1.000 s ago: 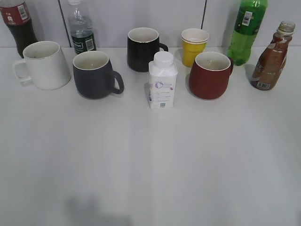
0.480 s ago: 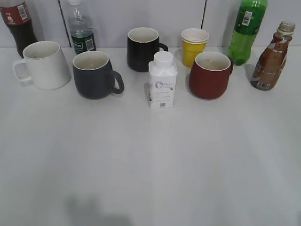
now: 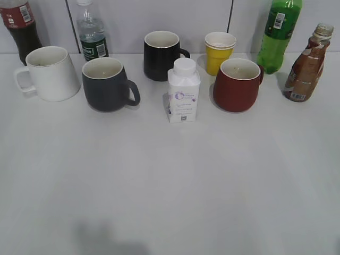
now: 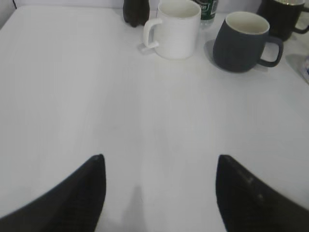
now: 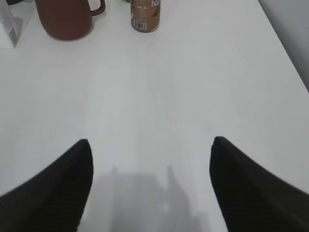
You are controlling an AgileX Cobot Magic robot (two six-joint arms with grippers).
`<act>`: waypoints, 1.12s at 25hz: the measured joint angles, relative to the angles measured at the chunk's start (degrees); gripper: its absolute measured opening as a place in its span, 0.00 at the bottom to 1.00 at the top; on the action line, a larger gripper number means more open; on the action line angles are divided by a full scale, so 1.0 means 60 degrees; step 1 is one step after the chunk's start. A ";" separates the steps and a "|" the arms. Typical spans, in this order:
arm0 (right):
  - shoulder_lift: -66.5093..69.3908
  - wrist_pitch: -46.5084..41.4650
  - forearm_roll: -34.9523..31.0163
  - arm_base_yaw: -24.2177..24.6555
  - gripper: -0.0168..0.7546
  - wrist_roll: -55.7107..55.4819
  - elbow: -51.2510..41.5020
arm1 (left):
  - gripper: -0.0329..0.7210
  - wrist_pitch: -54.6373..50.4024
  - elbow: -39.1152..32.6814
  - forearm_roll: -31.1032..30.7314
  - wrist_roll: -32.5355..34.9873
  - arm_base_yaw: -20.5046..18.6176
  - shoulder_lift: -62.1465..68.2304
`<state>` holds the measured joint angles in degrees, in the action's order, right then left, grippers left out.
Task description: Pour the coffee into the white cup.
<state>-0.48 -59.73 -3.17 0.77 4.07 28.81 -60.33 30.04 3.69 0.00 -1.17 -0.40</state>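
The coffee bottle (image 3: 305, 66) stands at the table's (image 3: 170, 186) far right edge, the white cup (image 3: 49, 73) far left, well apart. Left pincer (image 4: 159, 164) and right pincer (image 5: 149, 147) both gape wide, holding nothing

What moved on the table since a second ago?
Nothing visibly moved. The white ceramic mug, the brown coffee bottle and the small white milk carton stand just where they were, and no pincer has taken hold of anything.
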 joint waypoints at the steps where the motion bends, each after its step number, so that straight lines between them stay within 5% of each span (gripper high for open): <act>1: 0.0000 0.0000 0.0000 0.0000 0.78 0.0000 0.0000 | 0.75 0.0111 0.0061 0.0000 0.0000 0.0000 0.0000; 11: 0.0000 0.0000 0.0000 0.0000 0.78 0.0000 0.0000 | 0.75 0.3280 0.0140 0.0034 0.0000 0.0000 0.0434; 28: 0.0000 0.0000 0.0000 0.0000 0.78 0.0000 0.0000 | 0.74 1.0235 -0.1896 0.0528 0.0000 0.0000 0.4288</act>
<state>-0.48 -59.73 -3.17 0.77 4.07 28.81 1.08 18.67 6.86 0.00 -1.17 25.32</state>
